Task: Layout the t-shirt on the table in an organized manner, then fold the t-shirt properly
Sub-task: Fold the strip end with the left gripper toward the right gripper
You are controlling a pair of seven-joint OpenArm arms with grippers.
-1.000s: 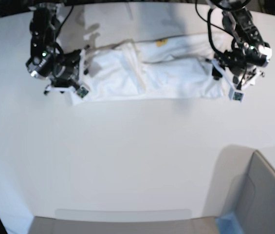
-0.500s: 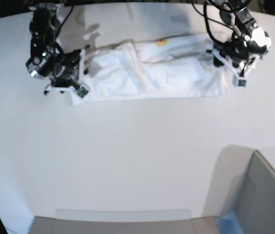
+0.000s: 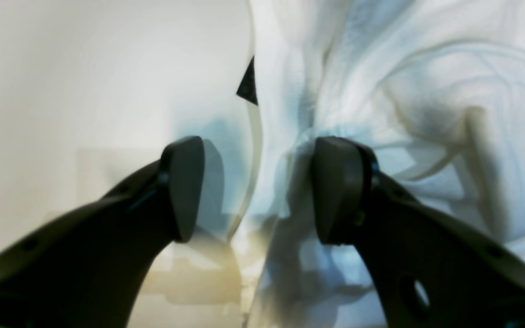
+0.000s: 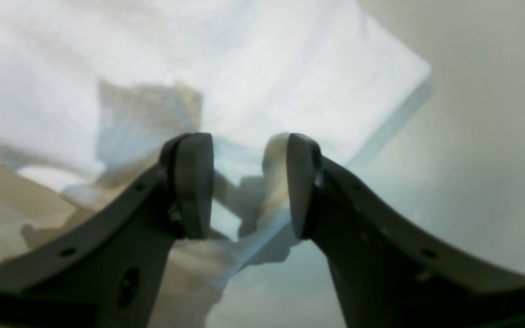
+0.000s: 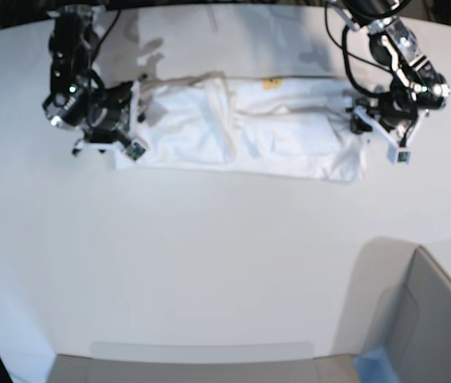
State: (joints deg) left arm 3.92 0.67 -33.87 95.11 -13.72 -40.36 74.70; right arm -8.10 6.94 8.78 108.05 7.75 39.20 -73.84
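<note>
the t-shirt point(image 5: 249, 128) lay at twelve o'clock on the table point(image 5: 209, 263), both the left pincer point(image 3: 255, 189) and right pincer point(image 4: 249, 184) spread astride its edges, so closing too shallow probably risked catching one layer only.

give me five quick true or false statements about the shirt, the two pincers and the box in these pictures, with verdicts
1. The t-shirt lies in a long band between the two arms. True.
2. The left pincer is shut tight. False: its jaws stand apart, with the shirt's edge between them.
3. The right pincer has shirt fabric between its jaws. True.
4. The shirt hangs off the table. False: it lies wholly on the tabletop.
5. A grey box sits on the shirt. False: it is at the near corner, well apart.
</note>
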